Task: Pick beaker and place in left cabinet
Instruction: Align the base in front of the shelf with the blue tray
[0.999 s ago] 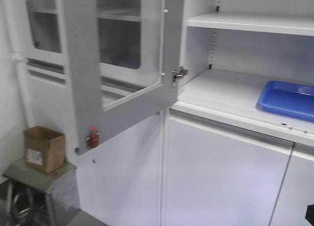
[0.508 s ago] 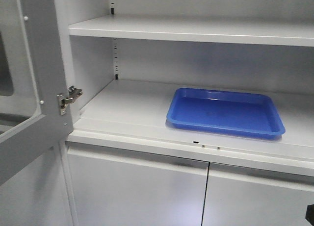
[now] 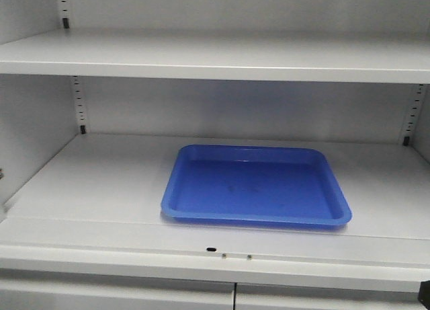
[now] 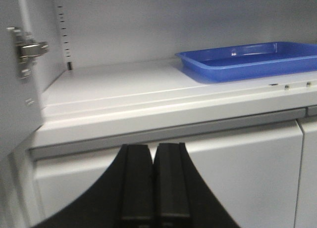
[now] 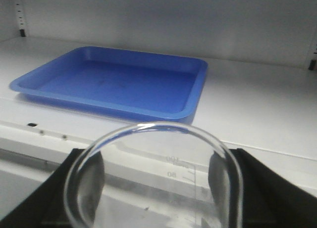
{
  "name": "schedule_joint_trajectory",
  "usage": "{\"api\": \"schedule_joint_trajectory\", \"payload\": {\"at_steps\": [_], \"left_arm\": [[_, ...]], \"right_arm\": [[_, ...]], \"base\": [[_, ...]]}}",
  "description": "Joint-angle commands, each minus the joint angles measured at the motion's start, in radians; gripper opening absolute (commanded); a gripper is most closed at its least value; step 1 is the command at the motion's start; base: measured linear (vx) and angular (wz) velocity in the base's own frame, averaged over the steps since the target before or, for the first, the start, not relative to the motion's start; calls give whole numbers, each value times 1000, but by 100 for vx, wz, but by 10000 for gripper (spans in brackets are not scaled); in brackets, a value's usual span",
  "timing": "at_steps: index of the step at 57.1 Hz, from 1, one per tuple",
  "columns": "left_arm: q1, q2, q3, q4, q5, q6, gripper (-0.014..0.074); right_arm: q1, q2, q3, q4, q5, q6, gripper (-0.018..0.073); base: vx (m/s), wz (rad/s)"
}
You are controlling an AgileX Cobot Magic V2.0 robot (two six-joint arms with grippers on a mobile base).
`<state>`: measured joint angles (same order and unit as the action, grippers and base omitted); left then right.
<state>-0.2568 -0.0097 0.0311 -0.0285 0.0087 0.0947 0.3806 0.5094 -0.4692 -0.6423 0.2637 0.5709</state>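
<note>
Far L, L wrist view: door hinge (image 4: 27, 49) on the side wall, at the L end of the lower shelf (image 4: 114, 87). L gripper (image 4: 153, 188) sits low, in front of the shut lower doors (image 4: 237, 163) and below the shelf's front edge. Its pads are pressed together w/ no gap and nothing betw. them. Idle, by the look of it.

Front view: left cabinet (image 3: 235, 108) seen square-on, pale grey, w/ a slotted strip (image 3: 79, 105) in the rear L corner & another rear R. Upper shelf (image 3: 215, 58) is bare in what shows. On the lower shelf sits an empty blue tray (image 3: 255, 185), long side parallel to the front edge, centre to slightly R, near that edge but not over it. There's bare shelf to its L and a narrower strip to its R.

R wrist view: beaker (image 5: 184, 181) is in the R gripper (image 5: 156, 198), dark fingers (image 5: 262, 188) either side of the glass and closed onto it. Rim faces the cam, w/ faint graduation marks on the far wall. I'd judge the axis approx upright but can't confirm tilt. It's outside the cab., short of the shelf's front edge, not yet placed.

Key relation: shelf & tray lie straight ahead of the beaker, the tray's near R corner closest. R arm holds it, so R arm does the placing: fwd over the front edge, then down, axis kept vertical. Risk: base clipping the front lip or tray rim.
</note>
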Motion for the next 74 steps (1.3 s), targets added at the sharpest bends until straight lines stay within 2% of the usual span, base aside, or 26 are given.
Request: {"api": "schedule_joint_trajectory", "payload": {"at_steps": [1,29,74], "left_arm": [[-4,-18,16,-8,-84,-3,1],[-4,-18,16,-8,-84,-3,1],[-4,-18,16,-8,-84,-3,1]], "right_arm": [[-2,4,-29,-21,-69,0,-4],[-2,4,-29,-21,-69,0,-4],[-2,4,-29,-21,-69,0,-4]], "base": [[31,-36],[26,-31],[4,0]]}}
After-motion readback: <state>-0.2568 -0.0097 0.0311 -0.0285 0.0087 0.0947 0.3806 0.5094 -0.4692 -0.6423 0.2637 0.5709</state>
